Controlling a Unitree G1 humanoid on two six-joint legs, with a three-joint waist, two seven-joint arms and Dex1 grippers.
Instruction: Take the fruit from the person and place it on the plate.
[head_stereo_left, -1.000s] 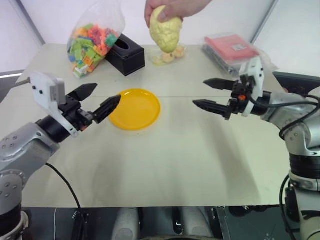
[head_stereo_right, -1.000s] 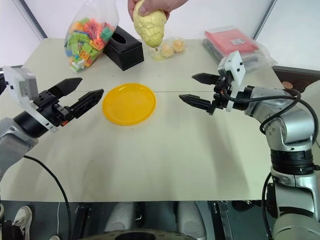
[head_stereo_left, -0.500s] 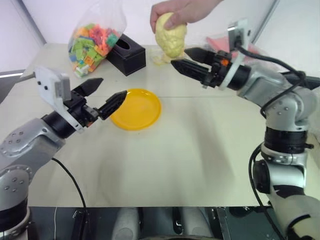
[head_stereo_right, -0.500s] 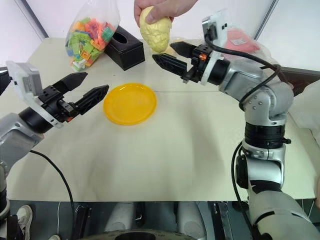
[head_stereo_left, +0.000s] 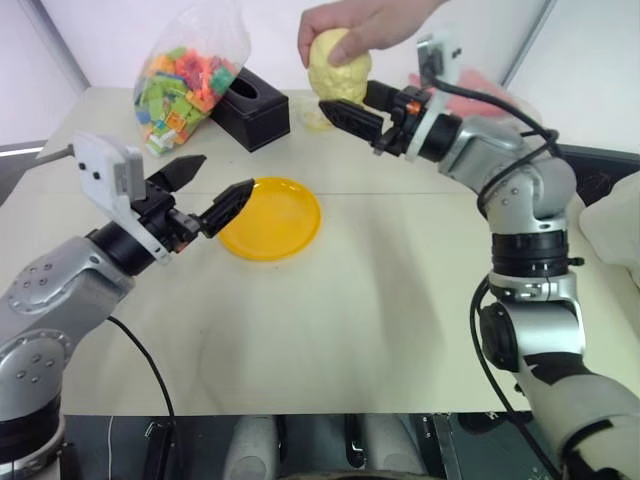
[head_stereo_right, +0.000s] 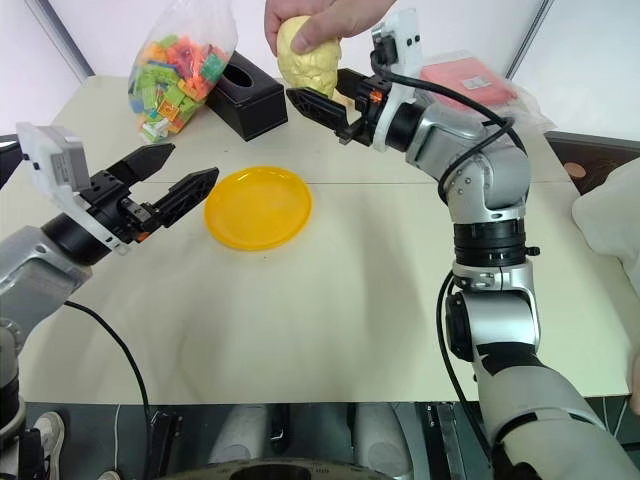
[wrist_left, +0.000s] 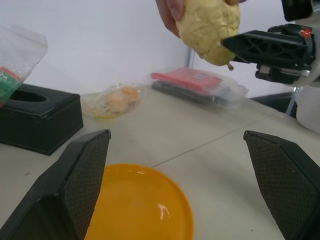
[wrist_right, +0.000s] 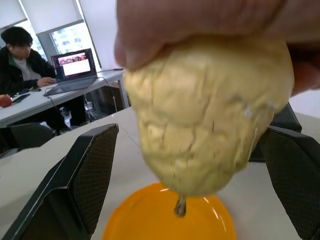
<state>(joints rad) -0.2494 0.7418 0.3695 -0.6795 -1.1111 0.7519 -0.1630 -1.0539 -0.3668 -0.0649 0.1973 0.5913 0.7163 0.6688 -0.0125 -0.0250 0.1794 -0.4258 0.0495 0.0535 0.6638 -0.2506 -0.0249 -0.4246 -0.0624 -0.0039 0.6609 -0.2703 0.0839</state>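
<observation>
Fruit (head_stereo_left: 338, 66): pale yellow, bumpy, matte, roundish, short stem pointing down; held aloft from above in the person's hand (head_stereo_left: 362, 22), fingers wrapped over its upper half; well above the surface, beyond the plate (head_stereo_left: 270, 217). Plate: round, flat, bright yellow-orange, shallow rim; lying level on the pale surface (head_stereo_left: 380, 300), nothing on it.

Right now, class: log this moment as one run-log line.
right gripper: open around fruit | fruit: in person's hand | left gripper: open | plate: empty
</observation>
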